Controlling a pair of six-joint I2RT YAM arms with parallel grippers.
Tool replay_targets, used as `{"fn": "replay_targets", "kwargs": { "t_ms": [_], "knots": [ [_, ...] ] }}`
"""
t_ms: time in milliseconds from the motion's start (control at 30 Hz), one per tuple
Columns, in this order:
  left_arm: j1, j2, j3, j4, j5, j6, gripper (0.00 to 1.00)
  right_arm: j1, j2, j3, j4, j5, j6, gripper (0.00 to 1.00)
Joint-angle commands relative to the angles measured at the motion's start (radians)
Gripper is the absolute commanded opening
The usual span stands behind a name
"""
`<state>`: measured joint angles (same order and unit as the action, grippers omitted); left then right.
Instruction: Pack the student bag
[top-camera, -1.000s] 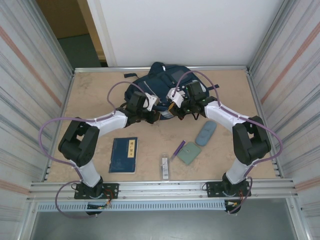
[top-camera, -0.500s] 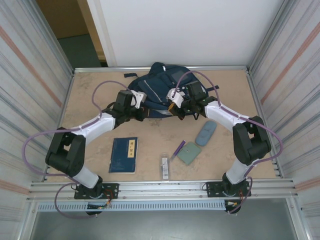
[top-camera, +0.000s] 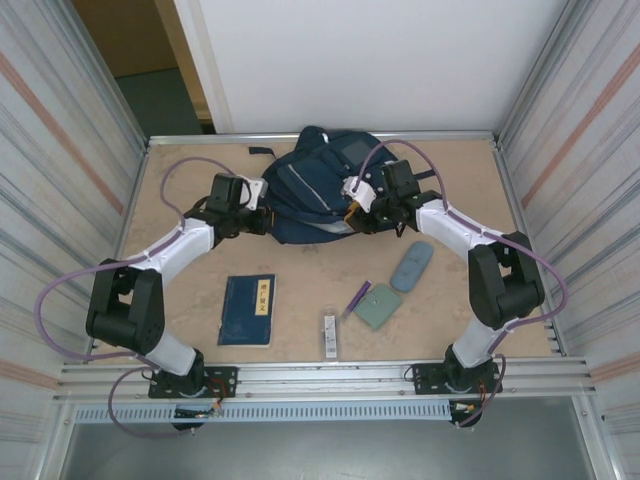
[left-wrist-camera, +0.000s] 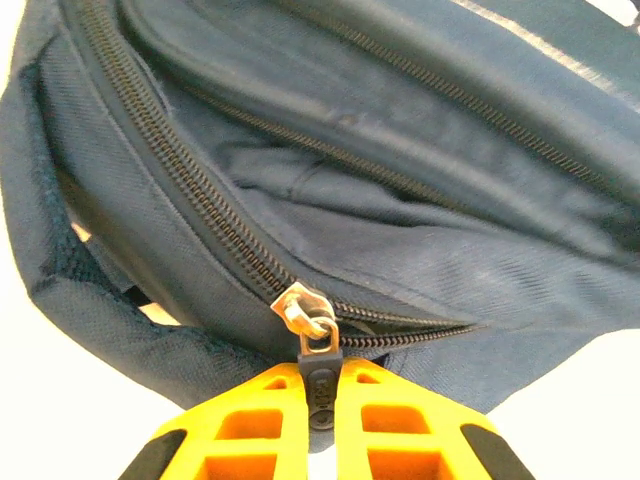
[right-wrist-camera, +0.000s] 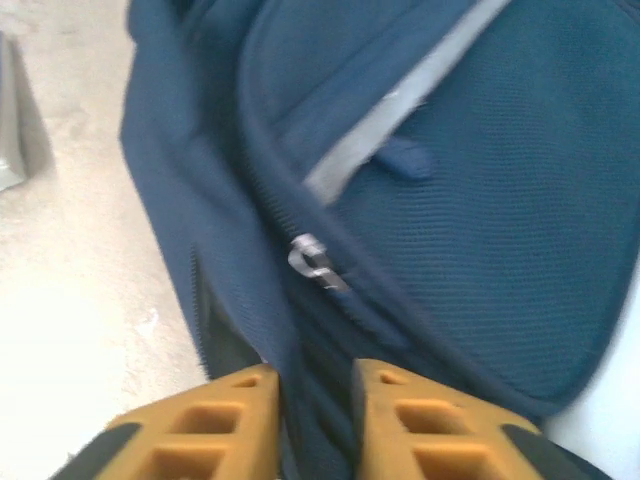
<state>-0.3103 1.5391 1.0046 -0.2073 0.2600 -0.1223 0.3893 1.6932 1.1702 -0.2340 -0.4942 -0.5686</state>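
Backpack sits against the table's far edge, soft and probably saggy. Left gripper pinches its zipper pull, likely the best hold; right gripper straddles a fabric fold, whether clamped I cannot tell.

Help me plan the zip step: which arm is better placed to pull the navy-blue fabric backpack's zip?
Left. The left gripper is shut on the black zip pull of the navy-blue fabric backpack, ready to draw it along; the right gripper merely straddles the backpack's edge.
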Motion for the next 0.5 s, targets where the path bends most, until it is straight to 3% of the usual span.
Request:
{"fn": "replay_targets", "kwargs": {
  "t_ms": [0, 100, 300, 467],
  "knots": [
    [-0.044, -0.053, 0.028, -0.037, 0.089, 0.046, 0.0, 0.018, -0.052, 0.0, 0.004, 0.025, 0.031, 0.38],
    [-0.105, -0.067, 0.04, -0.046, 0.121, 0.046, 0.0, 0.09, -0.082, 0.002, -0.01, 0.041, 0.033, 0.48],
    [-0.209, -0.049, 0.078, -0.021, 0.158, -0.004, 0.0, 0.238, -0.098, -0.05, 0.134, 0.077, 0.122, 0.56],
    [-0.255, -0.022, 0.113, 0.018, 0.196, -0.032, 0.0, 0.264, -0.05, -0.075, 0.203, 0.171, 0.119, 0.58]
  ]
}}
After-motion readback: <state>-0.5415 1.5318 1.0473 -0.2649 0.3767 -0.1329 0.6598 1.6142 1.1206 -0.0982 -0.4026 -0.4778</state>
